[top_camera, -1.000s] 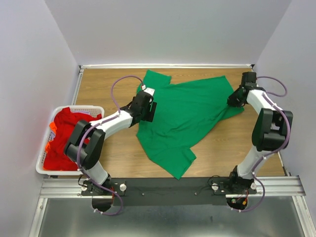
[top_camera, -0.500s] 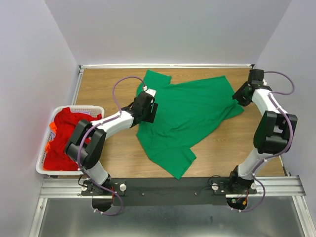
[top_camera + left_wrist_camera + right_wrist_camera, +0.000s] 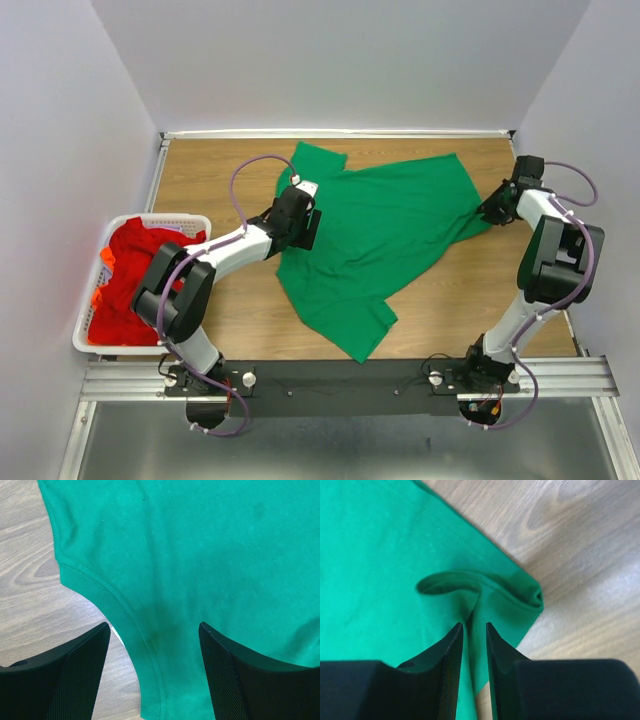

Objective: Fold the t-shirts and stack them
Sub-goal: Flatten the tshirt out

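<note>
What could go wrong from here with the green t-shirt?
The right pincer is slightly open and may pinch only a thin ridge of the green t-shirt near its corner, so the cloth may slip out when pulled. The left pincer hangs open over the opposite edge, holding nothing, so the shirt could drag and bunch.

- White links and bulky black joint housings make up the left arm (image 3: 235, 245) and right arm (image 3: 540, 205).
- Thin purple cables (image 3: 234, 183) loop along both.
- Matte black fingers (image 3: 80, 675) with fine mesh-textured faces on the left tool (image 3: 153, 627) and right tool (image 3: 474, 626).
</note>
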